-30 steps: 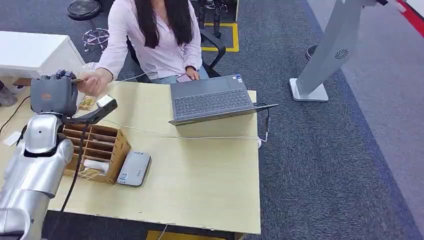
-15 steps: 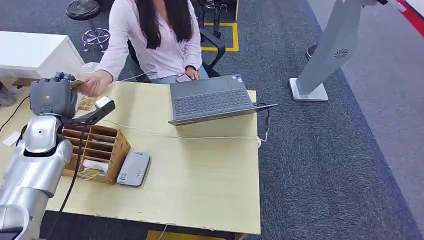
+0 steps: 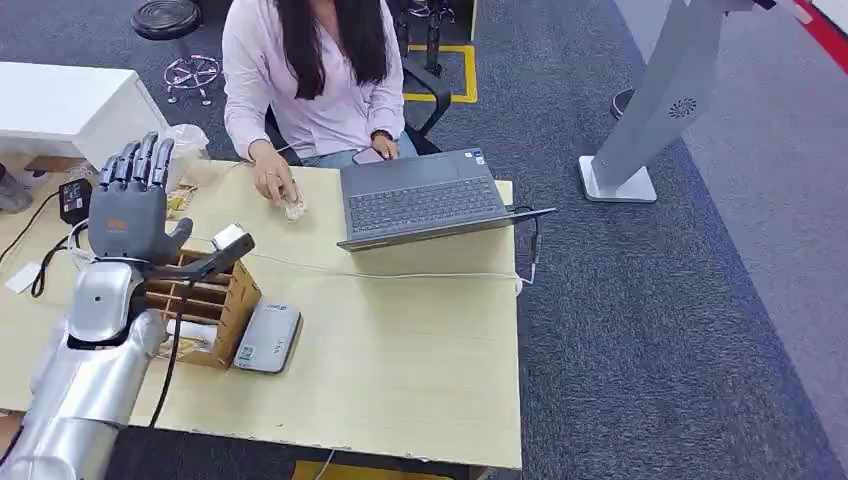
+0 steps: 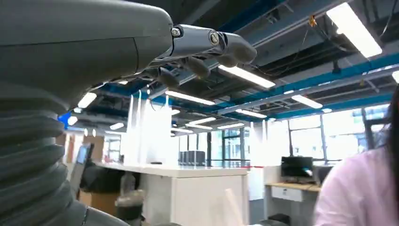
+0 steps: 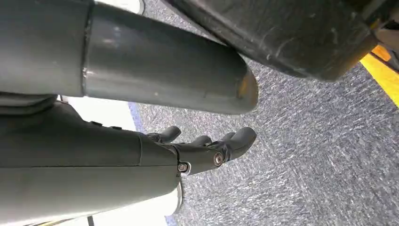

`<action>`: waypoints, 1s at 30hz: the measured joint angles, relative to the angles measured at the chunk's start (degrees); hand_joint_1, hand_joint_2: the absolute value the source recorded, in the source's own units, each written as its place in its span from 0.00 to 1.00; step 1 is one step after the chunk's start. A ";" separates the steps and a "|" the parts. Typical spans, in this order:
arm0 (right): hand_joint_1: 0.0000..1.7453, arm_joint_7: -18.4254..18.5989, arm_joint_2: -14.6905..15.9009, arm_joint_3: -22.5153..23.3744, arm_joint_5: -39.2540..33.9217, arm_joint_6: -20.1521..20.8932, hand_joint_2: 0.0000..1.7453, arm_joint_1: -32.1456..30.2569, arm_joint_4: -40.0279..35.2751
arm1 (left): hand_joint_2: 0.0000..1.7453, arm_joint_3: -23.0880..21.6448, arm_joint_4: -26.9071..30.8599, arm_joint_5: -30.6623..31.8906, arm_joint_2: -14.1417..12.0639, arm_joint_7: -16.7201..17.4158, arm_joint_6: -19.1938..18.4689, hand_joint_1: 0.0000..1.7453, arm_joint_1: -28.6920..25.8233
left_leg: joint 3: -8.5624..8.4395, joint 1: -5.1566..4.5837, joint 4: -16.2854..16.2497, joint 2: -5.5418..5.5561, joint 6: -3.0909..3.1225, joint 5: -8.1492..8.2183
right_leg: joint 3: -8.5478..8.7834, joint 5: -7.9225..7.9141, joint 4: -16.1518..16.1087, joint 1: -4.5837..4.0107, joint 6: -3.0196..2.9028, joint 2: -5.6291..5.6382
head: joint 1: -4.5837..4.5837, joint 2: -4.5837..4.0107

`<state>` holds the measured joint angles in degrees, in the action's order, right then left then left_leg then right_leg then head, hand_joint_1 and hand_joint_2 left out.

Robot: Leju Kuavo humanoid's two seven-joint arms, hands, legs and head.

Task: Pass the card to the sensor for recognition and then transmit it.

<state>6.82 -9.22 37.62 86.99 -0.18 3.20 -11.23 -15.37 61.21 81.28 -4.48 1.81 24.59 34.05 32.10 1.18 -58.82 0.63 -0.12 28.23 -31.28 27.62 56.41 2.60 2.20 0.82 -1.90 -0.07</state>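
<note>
grey left hand raised, fingers spread, palm hidden

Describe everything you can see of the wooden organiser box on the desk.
The wooden box looks like light brown plywood, open on top and split by thin dividers into narrow slots. It sits flat near the desk's left side, with a small grey device right beside it. Something pale lies in a near slot. A black cable crosses it, and the robot's raised left hand hides its far corner.
</note>
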 joint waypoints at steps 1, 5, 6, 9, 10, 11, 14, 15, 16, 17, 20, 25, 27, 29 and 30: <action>0.00 0.22 0.00 0.07 -0.02 -0.22 0.00 -0.02 0.00 | 1.00 -0.13 3.50 -0.55 0.40 0.07 -0.11 0.00 -2.23 | 0.01 0.00 0.00 0.00 0.00 0.01 | 0.00 0.01 0.00 0.00 0.00 0.00 | 0.00 0.00; 0.00 0.87 0.00 0.50 -0.24 -1.05 0.00 -0.26 0.02 | 1.00 -1.49 16.08 -1.40 1.18 0.07 0.88 0.00 -11.54 | 0.00 0.00 0.00 -0.18 -0.03 0.12 | -0.05 0.03 -0.01 0.00 0.00 0.15 | 0.00 0.00; 0.00 1.05 0.00 0.68 -0.33 -1.18 0.00 -0.34 0.02 | 1.00 -2.01 19.25 -1.31 1.23 -0.24 1.80 0.00 -14.54 | 0.01 0.00 0.00 -0.18 -0.03 0.12 | -0.05 0.06 -0.01 0.00 0.00 0.14 | -0.02 0.00; 0.00 1.44 0.00 1.42 -0.50 -1.51 0.00 -0.55 0.02 | 1.00 -3.52 25.81 0.15 1.21 -1.55 4.48 0.00 -21.65 | 0.01 0.00 0.01 -0.17 -0.05 0.15 | -0.07 0.12 -0.01 0.00 -0.03 0.13 | 0.00 0.00; 0.00 1.66 0.00 1.66 -0.59 -1.64 0.00 -0.62 0.02 | 1.00 -4.06 27.65 0.76 1.18 -1.99 5.22 0.00 -23.87 | 0.02 0.01 0.01 -0.16 -0.05 0.15 | -0.07 0.13 -0.01 -0.01 -0.05 0.11 | -0.02 0.00; 0.00 1.90 0.00 1.79 -0.68 -1.77 0.00 -0.63 0.04 | 1.00 -4.64 29.08 1.29 1.14 -1.99 5.80 0.00 -25.93 | 0.02 0.01 0.01 -0.16 -0.05 0.15 | -0.07 0.13 -0.01 -0.01 -0.04 0.10 | -0.02 0.00; 0.00 2.14 -0.02 2.34 -1.07 -2.23 0.00 -0.71 0.09 | 1.00 -6.05 32.91 2.65 0.81 -1.99 6.91 0.00 -31.13 | 0.02 0.01 0.02 -0.16 -0.05 0.15 | -0.07 0.13 -0.01 -0.01 -0.04 0.09 | -0.02 0.00; 0.00 2.19 -0.02 2.53 -1.18 -2.25 0.00 -0.71 0.11 | 1.00 -6.30 33.60 3.04 0.73 -1.97 6.71 0.00 -32.03 | 0.02 0.01 0.02 -0.15 -0.05 0.15 | -0.06 0.13 -0.01 -0.01 -0.04 0.08 | 0.00 0.00; 0.00 2.21 -0.04 2.82 -1.22 -2.29 0.00 -0.70 0.13 | 1.00 -6.58 34.30 3.43 0.51 -1.88 6.06 0.00 -33.22 | 0.02 0.01 0.02 -0.14 -0.05 0.15 | -0.06 0.13 -0.01 -0.01 -0.04 0.07 | -0.02 0.00; 0.00 2.21 -0.06 3.04 -1.35 -2.40 0.00 -0.71 0.15 | 1.00 -6.71 34.71 3.65 0.35 -1.84 5.12 0.00 -34.10 | 0.01 0.01 0.02 -0.14 -0.05 0.14 | -0.06 0.13 -0.01 -0.01 -0.04 0.07 | 0.00 0.00; 0.00 2.19 -0.13 3.41 -1.66 -2.77 0.00 -0.75 0.20 | 1.00 -7.45 35.28 3.28 -0.43 -1.84 1.91 0.00 -36.11 | 0.00 0.01 0.02 -0.14 -0.05 0.14 | -0.05 0.12 -0.01 -0.01 -0.05 0.07 | 0.00 0.00; 0.00 2.19 -0.28 3.91 -1.84 -2.86 0.00 -0.75 0.20 | 1.00 -7.61 35.48 2.24 -1.83 -1.09 -5.36 0.00 -37.52 | -0.01 0.01 0.02 -0.11 -0.06 0.13 | -0.02 0.12 0.00 -0.01 -0.05 0.05 | 0.00 0.00; 0.00 2.21 -0.35 4.31 -1.84 -2.86 0.00 -0.79 0.22 | 1.00 -7.61 35.48 1.27 -2.80 -0.81 -8.37 0.00 -38.44 | -0.01 0.02 0.02 -0.12 -0.06 0.13 | -0.03 0.12 0.00 -0.01 -0.05 0.09 | 0.00 0.00; 0.00 2.19 -0.37 4.46 -1.79 -2.84 0.00 -0.89 0.22 | 1.00 -7.61 35.48 0.31 -3.88 -0.70 -9.57 0.00 -39.17 | 0.00 0.02 0.02 -0.11 -0.06 0.13 | -0.04 0.13 0.00 -0.01 -0.05 0.06 | 0.00 0.00; 0.00 2.18 -0.37 4.50 -1.77 -2.84 0.00 -0.89 0.22 | 1.00 -7.61 35.48 -0.02 -4.39 -0.59 -9.86 0.00 -39.40 | 0.01 0.02 0.02 -0.09 -0.06 0.13 | -0.04 0.13 0.00 -0.01 -0.05 0.02 | -0.02 0.00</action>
<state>9.01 -9.60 42.12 85.22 -3.02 2.31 -11.02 -22.97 96.70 81.26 -8.88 1.22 14.73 -5.35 32.11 1.20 -58.80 0.54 -0.17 28.37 -31.31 27.75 56.41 2.59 2.15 0.84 -1.92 -0.07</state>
